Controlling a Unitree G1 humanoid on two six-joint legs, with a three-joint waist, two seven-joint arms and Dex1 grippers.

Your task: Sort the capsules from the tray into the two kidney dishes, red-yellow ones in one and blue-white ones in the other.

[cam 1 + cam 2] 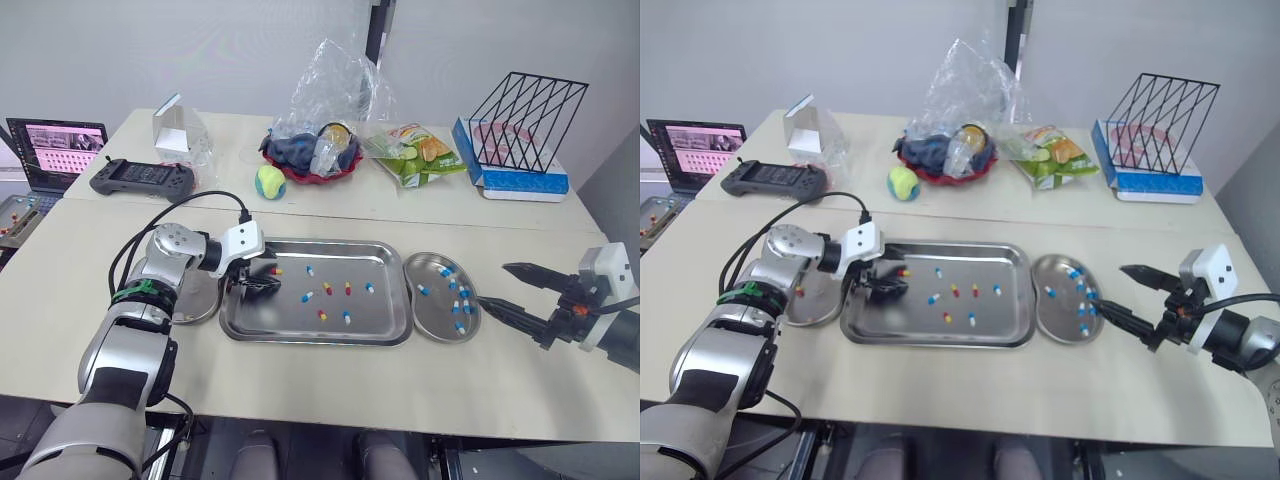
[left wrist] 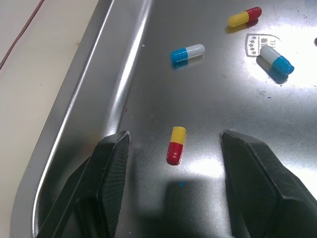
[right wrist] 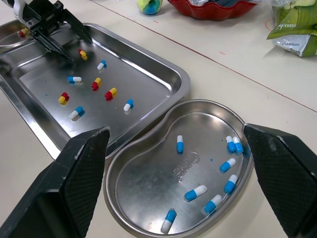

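The steel tray point(image 1: 390, 300) holds several loose capsules, both red-yellow and blue-white. My left gripper point(image 1: 262, 283) is low over the tray's left end and open. In the left wrist view a red-yellow capsule point(image 2: 176, 145) lies on the tray floor between its fingers point(image 2: 111, 168), touching neither. The right kidney dish point(image 3: 148, 198) holds several blue-white capsules point(image 3: 195, 192). My right gripper point(image 1: 492, 284) hovers open and empty just right of that dish. The left kidney dish point(image 1: 198, 305) lies partly behind my left arm, and a red-yellow capsule point(image 3: 22, 33) shows in it.
At the back of the table are a green-yellow ball point(image 1: 270, 182), a red bowl under a plastic bag point(image 1: 310, 160), a snack bag point(image 1: 418, 152), a black wire rack point(image 1: 528, 120), a game controller point(image 1: 142, 178) and a laptop point(image 1: 55, 148). A black cable point(image 1: 200, 198) loops by my left arm.
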